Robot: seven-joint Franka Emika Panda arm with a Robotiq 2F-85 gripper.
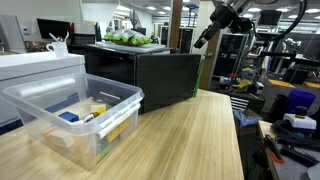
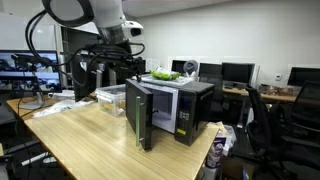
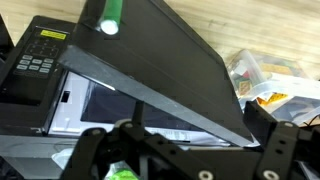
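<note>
The gripper (image 1: 203,38) hangs above the front of the microwave (image 1: 150,78), its jaws spread wide and holding nothing. In the wrist view the microwave's door (image 3: 165,65) stands swung open just beyond the fingers (image 3: 85,150), with the keypad (image 3: 38,55) at ten o'clock and a clear plastic bin (image 3: 262,80) at three o'clock. On the microwave's top lie green vegetables (image 2: 163,74) (what kind, I cannot tell), and the oven stands on a wooden table (image 1: 190,140).
</note>
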